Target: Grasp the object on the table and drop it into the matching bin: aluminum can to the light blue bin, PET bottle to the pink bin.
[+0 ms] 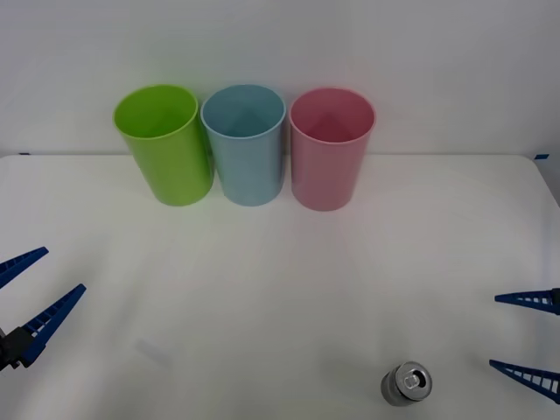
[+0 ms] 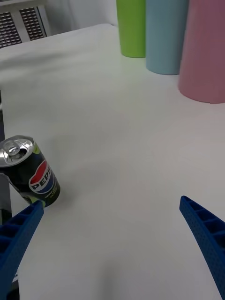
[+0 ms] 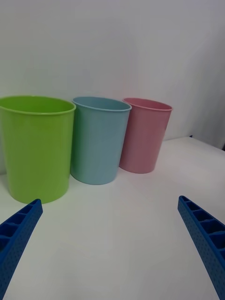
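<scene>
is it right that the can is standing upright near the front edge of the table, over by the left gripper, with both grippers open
Not quite. The can stands upright near the front edge of the table, but by the right gripper, not the left gripper. The front view shows this. Both grippers are open.

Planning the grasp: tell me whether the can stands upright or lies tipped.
Upright. The aluminum can stands on the table, its pull-tab top facing up and its printed side vertical.
</scene>
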Robot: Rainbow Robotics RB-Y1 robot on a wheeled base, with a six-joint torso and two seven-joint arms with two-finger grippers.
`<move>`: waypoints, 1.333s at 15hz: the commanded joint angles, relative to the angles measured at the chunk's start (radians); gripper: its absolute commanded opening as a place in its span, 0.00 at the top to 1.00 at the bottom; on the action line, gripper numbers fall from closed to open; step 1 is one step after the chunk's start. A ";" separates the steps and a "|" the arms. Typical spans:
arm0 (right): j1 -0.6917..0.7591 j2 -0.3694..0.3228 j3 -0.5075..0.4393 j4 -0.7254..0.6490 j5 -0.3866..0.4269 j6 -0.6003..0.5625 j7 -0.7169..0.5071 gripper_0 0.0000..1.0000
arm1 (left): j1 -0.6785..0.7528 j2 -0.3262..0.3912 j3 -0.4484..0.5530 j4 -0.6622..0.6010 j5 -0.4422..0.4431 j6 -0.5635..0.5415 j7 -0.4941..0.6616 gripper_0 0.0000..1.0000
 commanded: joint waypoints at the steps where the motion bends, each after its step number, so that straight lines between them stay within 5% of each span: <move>1: 0.009 0.000 0.047 0.000 0.001 0.000 0.017 0.00 | 0.000 0.000 0.000 0.000 0.000 0.000 0.000 0.00; 15: 0.021 0.022 0.219 0.000 -0.002 0.000 0.080 0.00 | 0.000 0.000 0.000 0.000 0.000 0.000 0.000 0.00; 20: 0.021 0.069 0.242 0.000 -0.002 0.000 0.193 0.00 | 0.000 0.000 0.000 0.000 0.000 0.000 0.000 0.00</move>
